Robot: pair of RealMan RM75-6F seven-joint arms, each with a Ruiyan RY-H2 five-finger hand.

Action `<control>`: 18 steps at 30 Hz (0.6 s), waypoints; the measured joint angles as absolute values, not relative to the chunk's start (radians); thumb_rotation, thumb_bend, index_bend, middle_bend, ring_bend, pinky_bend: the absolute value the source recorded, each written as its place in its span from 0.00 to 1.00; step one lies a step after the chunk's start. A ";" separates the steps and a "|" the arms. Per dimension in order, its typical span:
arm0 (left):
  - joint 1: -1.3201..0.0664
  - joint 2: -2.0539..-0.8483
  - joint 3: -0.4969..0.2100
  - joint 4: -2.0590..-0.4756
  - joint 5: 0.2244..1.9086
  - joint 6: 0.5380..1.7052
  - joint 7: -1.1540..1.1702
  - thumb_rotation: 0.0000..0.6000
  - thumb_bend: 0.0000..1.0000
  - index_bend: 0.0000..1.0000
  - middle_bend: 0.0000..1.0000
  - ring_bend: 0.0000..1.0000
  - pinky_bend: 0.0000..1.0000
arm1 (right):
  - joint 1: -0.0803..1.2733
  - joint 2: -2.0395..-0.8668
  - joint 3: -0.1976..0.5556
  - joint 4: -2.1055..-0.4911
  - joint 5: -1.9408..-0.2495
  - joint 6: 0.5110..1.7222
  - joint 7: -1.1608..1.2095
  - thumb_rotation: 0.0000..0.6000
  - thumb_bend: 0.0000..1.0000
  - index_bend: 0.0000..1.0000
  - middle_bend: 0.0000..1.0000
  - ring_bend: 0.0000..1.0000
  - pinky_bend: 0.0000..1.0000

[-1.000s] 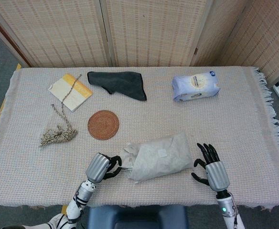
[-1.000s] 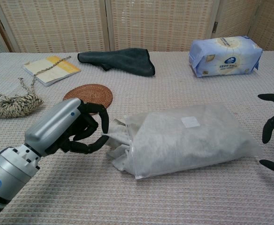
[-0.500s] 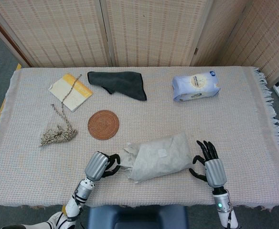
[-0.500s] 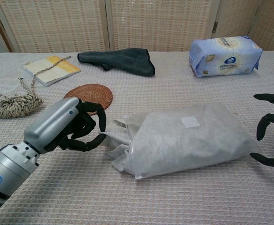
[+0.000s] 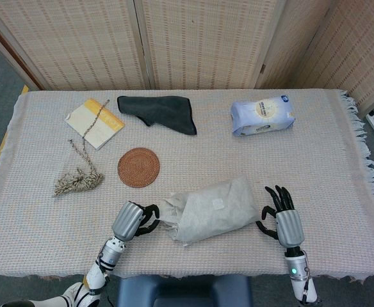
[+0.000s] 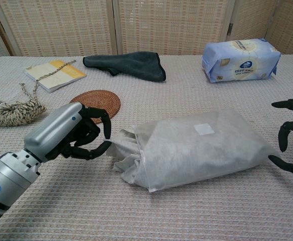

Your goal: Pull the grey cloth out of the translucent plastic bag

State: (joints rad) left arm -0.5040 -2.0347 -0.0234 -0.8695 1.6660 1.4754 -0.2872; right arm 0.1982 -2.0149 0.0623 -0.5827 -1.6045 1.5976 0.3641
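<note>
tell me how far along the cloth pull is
Early. Done: the left hand pinches the edge of the grey cloth poking from the open mouth of the translucent plastic bag. In hand: the right hand sits at the bag's closed end, fingers spread, not clearly gripping. Left: nearly all the cloth is inside the bag and must be drawn out.

head view: high, looking down, whole table (image 5: 341, 192) | chest view: low, near, level, same table

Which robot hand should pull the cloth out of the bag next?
Probably the left robot hand: it already pinches the pale grey cloth poking from the translucent plastic bag's open mouth. The right robot hand sits open by the closed end, better for steadying.
</note>
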 measured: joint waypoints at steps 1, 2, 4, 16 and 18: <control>-0.504 -2.034 -0.024 -0.869 1.665 1.475 -0.287 1.00 0.55 0.76 1.00 1.00 1.00 | 0.199 -2.016 0.062 -0.581 -1.603 1.593 0.363 1.00 0.19 0.65 0.12 0.00 0.00; -0.504 -2.034 -0.025 -0.869 1.664 1.474 -0.288 1.00 0.55 0.76 1.00 1.00 1.00 | 0.200 -2.016 0.061 -0.581 -1.602 1.588 0.362 1.00 0.20 0.65 0.12 0.00 0.00; -0.505 -2.033 -0.026 -0.868 1.663 1.474 -0.288 1.00 0.55 0.76 1.00 1.00 1.00 | 0.202 -2.016 0.059 -0.581 -1.598 1.575 0.360 1.00 0.20 0.64 0.11 0.00 0.00; -0.507 -2.025 -0.027 -0.873 1.665 1.478 -0.290 1.00 0.56 0.75 1.00 1.00 1.00 | 0.213 -2.004 0.051 -0.612 -1.585 1.542 0.351 1.00 0.36 0.63 0.11 0.00 0.00; -0.508 -2.024 -0.026 -0.875 1.666 1.480 -0.289 1.00 0.56 0.75 1.00 1.00 1.00 | 0.214 -2.001 0.051 -0.618 -1.584 1.542 0.352 1.00 0.39 0.63 0.11 0.00 0.00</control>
State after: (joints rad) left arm -0.5077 -2.0238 -0.0263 -0.8753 1.6665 1.4803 -0.2892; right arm 0.2143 -2.0013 0.0507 -0.6178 -1.5843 1.5418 0.3523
